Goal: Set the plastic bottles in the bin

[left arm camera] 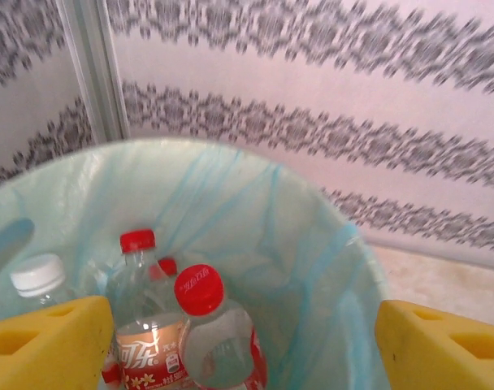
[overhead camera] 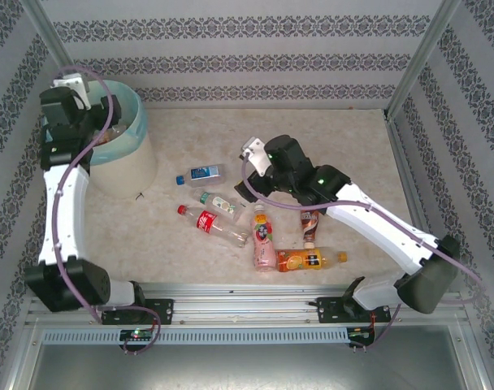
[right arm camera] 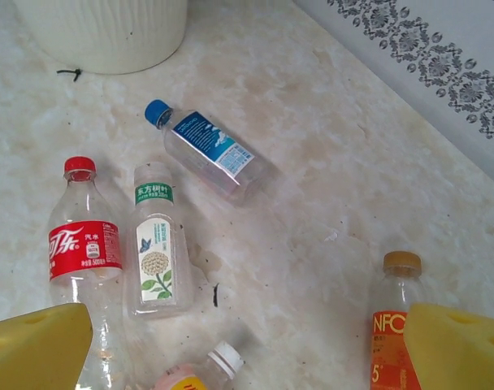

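Nearest us on the desk point(overhead camera: 357, 154), the orange bottle point(overhead camera: 310, 260) lies on its side just beside the pink bottle point(overhead camera: 264, 237), with the brown bottle point(overhead camera: 310, 226) close behind them. That crowding is our first worry. A pad coming down here could land on a neighbour and send it rolling, or the jaws could pinch two bottles at once.

A little farther out, the red-labelled bottle point(right arm camera: 83, 252) and the green-labelled bottle point(right arm camera: 155, 252) lie side by side, nearly touching. The blue-capped bottle point(right arm camera: 208, 148) lies alone beyond them. All are round and lying flat, so we expect any nudge to roll them.

At the far left, the bin point(overhead camera: 125, 166) already holds red-capped bottles point(left arm camera: 200, 325) and a white-capped one point(left arm camera: 37, 276). As we see it, the risk here is a pad catching the teal liner point(left arm camera: 312, 268) on the way out and dragging the bag or rocking the bin.

Now the poses. The right arm leans from its base toward the middle of the desk, wrist tipped down. The right end effector point(right arm camera: 247, 345) hovers over the pink bottle's cap, its jaws spread wide with nothing between them.

The left arm runs up the left side and bends over the rim. The left end effector point(left arm camera: 243, 341) points nearly level over the bin, its jaws wide apart and holding nothing.
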